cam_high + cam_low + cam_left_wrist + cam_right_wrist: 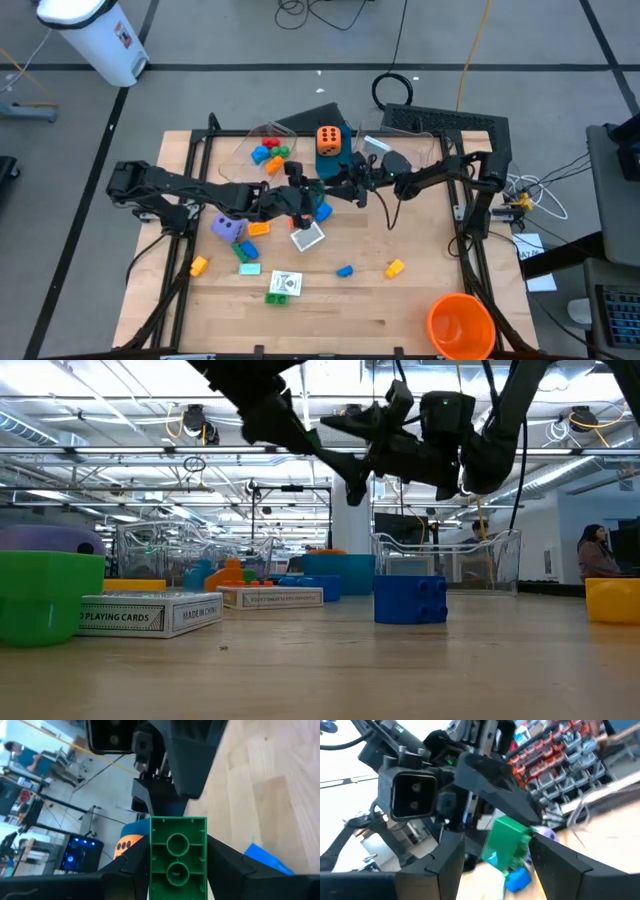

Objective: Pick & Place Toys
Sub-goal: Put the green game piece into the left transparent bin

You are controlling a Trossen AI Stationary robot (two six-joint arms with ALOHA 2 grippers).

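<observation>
Left jaws: closed on the green brick [177,856], one finger pressed against each of its long sides
Right jaws: apart, standing either side of the same brick, with a gap visible on at least one side
Green brick: held in the air above the middle of the table [420,310], stud sockets facing the left wrist camera
Left gripper [300,200]: raised above the table's centre, arm reaching in from the left edge
Right gripper [345,188]: raised, tip to tip with the left gripper, arm reaching in from the right edge
Below the grippers: a white card [308,236] lying flat, with a blue brick [322,211] just beside it
Orange die [328,138]: resting on top of the blue box [338,156] at the far side
Clear tub [262,135]: left of the box, with several coloured bricks in it
Purple die [227,227]: on the table under the left arm, with an orange brick [258,229] near it
Near side: a second card [284,284], another blue brick [345,270] and a yellow brick [395,268] lying well apart
Orange cup [460,325]: upright at the near right corner
Person: one seen in the room beyond, at the right of the low view
</observation>
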